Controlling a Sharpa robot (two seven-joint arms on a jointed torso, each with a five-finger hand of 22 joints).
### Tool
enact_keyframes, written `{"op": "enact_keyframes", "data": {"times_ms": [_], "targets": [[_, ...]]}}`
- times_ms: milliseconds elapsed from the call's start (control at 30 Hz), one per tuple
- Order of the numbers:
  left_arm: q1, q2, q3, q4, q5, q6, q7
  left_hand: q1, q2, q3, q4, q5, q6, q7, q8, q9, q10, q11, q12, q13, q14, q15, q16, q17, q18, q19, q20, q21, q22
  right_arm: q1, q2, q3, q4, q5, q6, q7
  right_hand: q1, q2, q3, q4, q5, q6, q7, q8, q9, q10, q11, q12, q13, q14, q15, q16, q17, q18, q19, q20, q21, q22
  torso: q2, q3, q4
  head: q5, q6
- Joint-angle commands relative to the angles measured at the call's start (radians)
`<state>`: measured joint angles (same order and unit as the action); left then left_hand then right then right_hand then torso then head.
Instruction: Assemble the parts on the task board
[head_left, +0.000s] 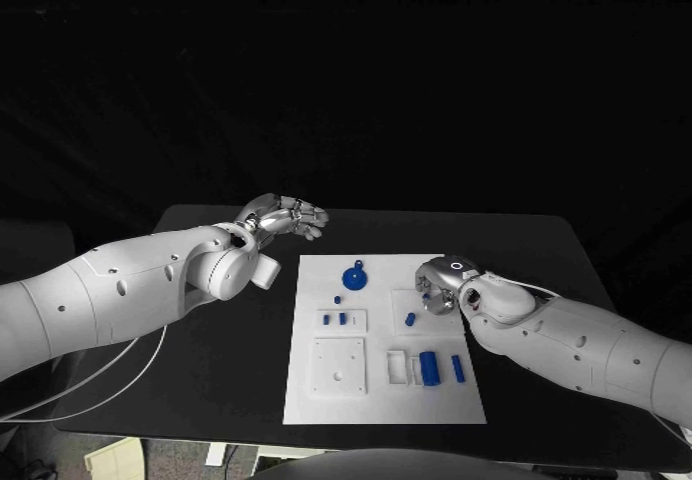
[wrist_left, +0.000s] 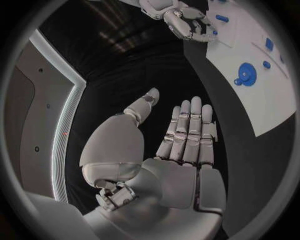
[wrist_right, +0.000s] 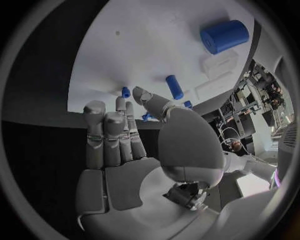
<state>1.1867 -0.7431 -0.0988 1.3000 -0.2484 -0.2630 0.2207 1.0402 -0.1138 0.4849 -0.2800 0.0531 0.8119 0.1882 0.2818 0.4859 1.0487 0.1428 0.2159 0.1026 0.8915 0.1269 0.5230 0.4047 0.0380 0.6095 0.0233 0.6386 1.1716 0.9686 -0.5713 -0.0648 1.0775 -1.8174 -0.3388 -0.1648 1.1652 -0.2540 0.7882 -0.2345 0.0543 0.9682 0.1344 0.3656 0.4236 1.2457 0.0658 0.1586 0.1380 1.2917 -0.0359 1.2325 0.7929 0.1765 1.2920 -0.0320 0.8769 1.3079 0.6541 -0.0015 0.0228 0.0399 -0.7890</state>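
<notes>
Hands first: your left hand (head_left: 286, 216) hovered over the bare black table (head_left: 216, 330), beyond the far left corner of the task board (head_left: 378, 400), holding nothing. From its wrist camera you saw its fingers (wrist_left: 189, 131) straight and side by side, the thumb standing apart.

Your right hand (head_left: 440, 284) was over the board's right edge, above a small raised white block (head_left: 410, 304) with a short blue peg (head_left: 410, 320) on it. Its own wrist camera showed the fingers (wrist_right: 111, 134) curled and empty, with the thumb off to one side, so that hand also held nothing.

On the board you had a round blue disc with a tab (head_left: 353, 276) near the far end and a small blue button (head_left: 338, 299) just nearer than it. Two little blue pegs (head_left: 333, 320) lay in a shallow tray on the left. A plain white square plate (head_left: 339, 365) sat at the near left. To its right, a blue cylinder (head_left: 428, 367) and a thin blue pin (head_left: 457, 368) lay side by side.
</notes>
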Motion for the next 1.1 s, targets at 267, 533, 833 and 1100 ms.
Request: {"op": "enact_keyframes", "data": {"times_ms": [267,533,833,1100], "targets": [[0.004,-0.004,0.001,0.012,0.002,0.01,0.003,0.01,-0.004,-0.007,0.001,-0.001,-0.007,0.001,-0.003,-0.001,0.0,0.01,-0.007,-0.002,0.005,0.001,-0.005,0.002,0.017,-0.004,0.004,-0.005,0.002,-0.002,0.003,-0.004,-0.01,-0.056,0.019,-0.017,0.008,0.004,0.019,-0.001,-0.006,0.01,-0.004,0.005,0.002,0.009,0.002,0.006,0.007,0.002,-0.008,0.001,0.0,0.085,0.006,-0.001,0.007,0.016,0.003,0.0039,0.0004,0.001,-0.003],[0.005,-0.004,0.001,0.013,0.001,0.011,0.001,0.01,-0.004,-0.007,0.002,-0.001,-0.008,0.001,-0.003,-0.002,0.001,0.01,-0.007,-0.003,0.005,0.001,-0.006,0.003,0.017,-0.003,0.004,-0.005,0.002,-0.003,0.007,-0.007,-0.014,-0.057,0.028,-0.014,0.009,0.001,0.026,-0.001,-0.006,0.011,-0.004,0.004,0.001,0.007,0.003,0.005,0.01,0.001,-0.007,0.001,0.0,0.085,0.005,-0.001,0.007,0.016,0.002,0.0032,0.0004,-0.001,-0.006],[0.007,-0.006,0.001,0.019,0.0,0.011,0.0,0.01,-0.004,-0.007,0.002,-0.001,-0.008,0.001,-0.003,-0.002,0.0,0.01,-0.008,-0.004,0.006,0.0,-0.006,0.004,0.017,-0.003,0.004,-0.006,0.002,-0.011,0.016,-0.01,-0.026,-0.059,0.02,-0.017,0.006,0.013,0.036,0.004,-0.006,0.024,-0.009,0.011,0.004,0.016,-0.001,0.011,0.02,0.005,-0.01,0.004,0.001,0.085,0.009,-0.001,0.012,0.017,0.003,0.0018,0.0014,-0.001,-0.008],[0.01,-0.007,0.001,0.024,-0.001,0.012,0.0,0.01,-0.004,-0.007,0.002,-0.001,-0.008,0.001,-0.003,-0.002,0.0,0.01,-0.008,-0.004,0.007,0.0,-0.006,0.005,0.017,-0.003,0.004,-0.006,0.003,-0.022,0.029,-0.016,-0.039,-0.065,0.02,-0.019,0.011,0.037,0.046,0.0,-0.006,0.045,-0.018,0.02,0.009,0.033,-0.008,0.021,0.032,0.009,-0.018,0.011,0.005,0.085,0.013,-0.006,0.021,0.02,0.003,0.0017,0.0011,-0.002,-0.011]]}}
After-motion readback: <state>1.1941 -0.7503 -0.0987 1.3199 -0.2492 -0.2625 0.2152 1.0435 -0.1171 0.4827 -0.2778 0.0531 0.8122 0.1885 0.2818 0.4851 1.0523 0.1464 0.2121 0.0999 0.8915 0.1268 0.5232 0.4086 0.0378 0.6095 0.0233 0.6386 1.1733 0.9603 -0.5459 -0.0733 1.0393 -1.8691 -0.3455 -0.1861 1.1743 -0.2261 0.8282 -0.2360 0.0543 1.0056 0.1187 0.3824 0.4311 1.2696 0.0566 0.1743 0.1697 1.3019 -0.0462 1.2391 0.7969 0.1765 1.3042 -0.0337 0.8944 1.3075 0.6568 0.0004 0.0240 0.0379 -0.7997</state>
